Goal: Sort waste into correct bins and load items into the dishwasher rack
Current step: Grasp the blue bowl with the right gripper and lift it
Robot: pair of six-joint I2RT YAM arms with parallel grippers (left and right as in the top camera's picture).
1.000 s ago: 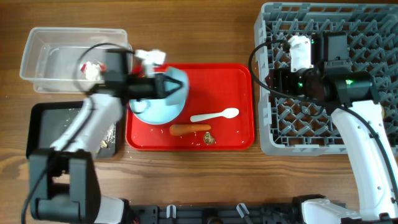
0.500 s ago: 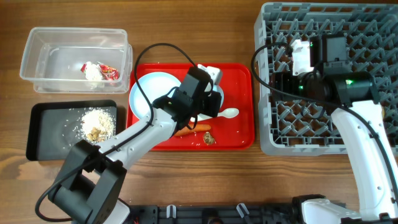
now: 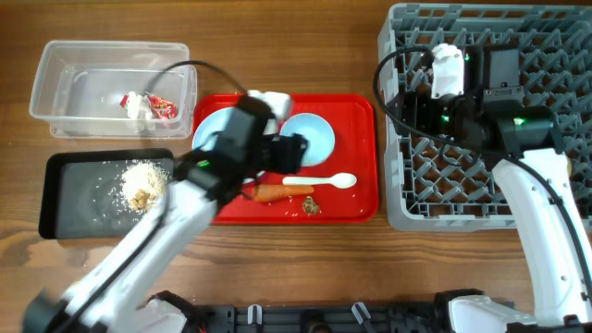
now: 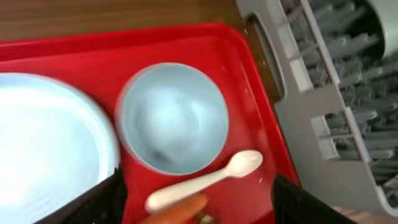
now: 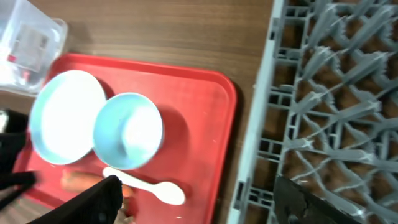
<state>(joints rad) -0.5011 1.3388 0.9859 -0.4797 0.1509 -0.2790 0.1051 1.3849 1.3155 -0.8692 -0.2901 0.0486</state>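
**Left arm** (image 3: 166,222): runs from the near-left counter edge diagonally across the corner of the black tray. Its wrist is over the red tray (image 3: 356,120), between plate and bowl, and is blurred in the overhead view.
**Left claw** (image 4: 196,186): fingers spread wide and empty. The spoon and the carrot tip lie on the tray in the gap beneath.
**Right arm** (image 3: 536,194): rises from the near-right edge. Its wrist is above the left rear part of the rack, facing the red tray.
**Right claw** (image 5: 198,183): fingers spread wide, nothing held.

**Red tray, on the counter** (image 3: 277,55) **between the bins and the rack:**
- Light-blue plate (image 3: 211,139), at the left.
- Pale blue bowl (image 3: 313,139), upright and empty, just beside the plate.
- White spoon (image 3: 319,180), lying in front of the bowl.
- Carrot (image 3: 277,193), just in front of the spoon's handle.
- Food bits (image 3: 311,208), near the front rim.

**Clear tub** (image 3: 42,83), far left: holds the red-and-white wrapper (image 3: 164,108) and the white tissue (image 3: 137,104), touching each other.
**Black tray** (image 3: 51,199), in front of the tub: holds pale crumbs (image 3: 143,176) and brown scraps (image 3: 141,197).
**Grey rack** (image 3: 546,37), right of the red tray: pegs and part of a pale green cup are visible where the right arm does not cover it.
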